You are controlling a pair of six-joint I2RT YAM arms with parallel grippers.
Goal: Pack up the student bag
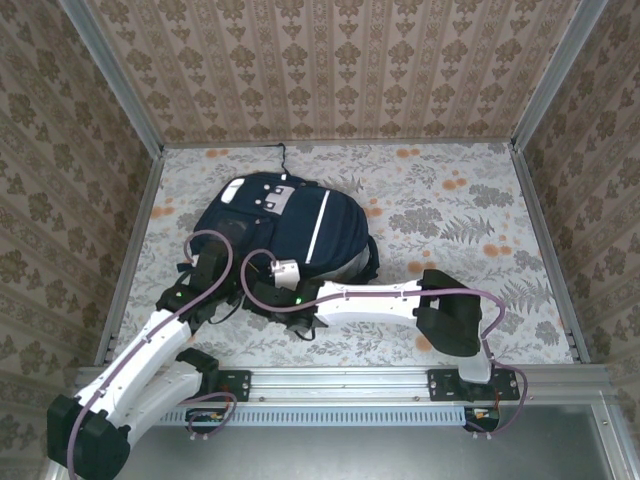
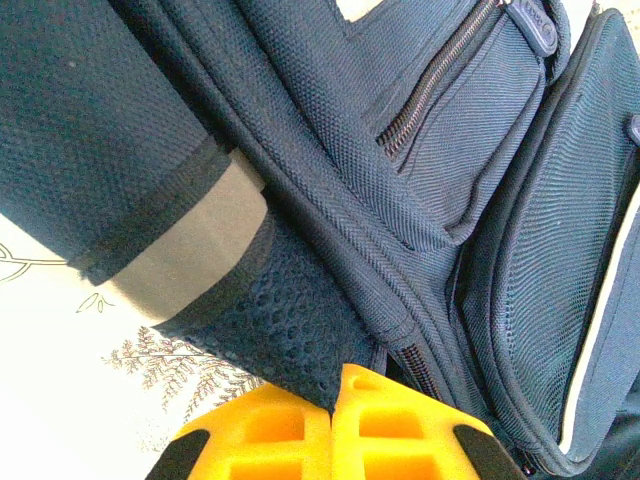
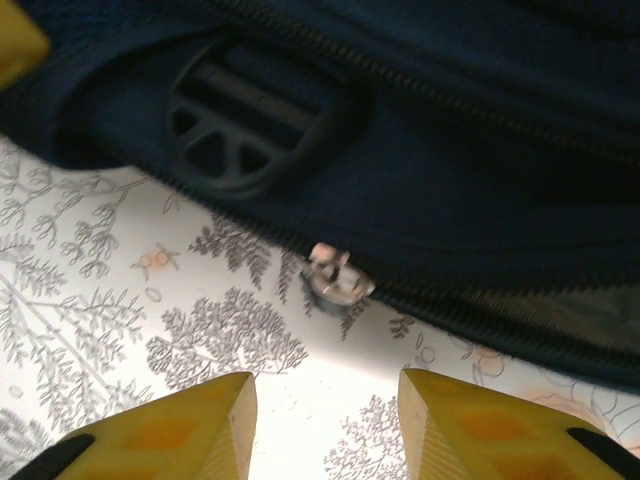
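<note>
We see the student bag [image 1: 290,225] lying on the table [image 1: 470,220], left of the middle and closer to the far edge than the near one. The left gripper [image 2: 335,395] is at the bag's near left side, touching its mesh pocket [image 2: 280,320]. The right gripper [image 3: 325,385] is at the bag's near edge, just before the zipper pull [image 3: 335,275], which sits on the zipper. A buckle [image 3: 250,120] sits behind the pull, to its left.

Navy student bag [image 1: 285,235], white-striped, on floral-patterned table [image 1: 450,215].
</note>
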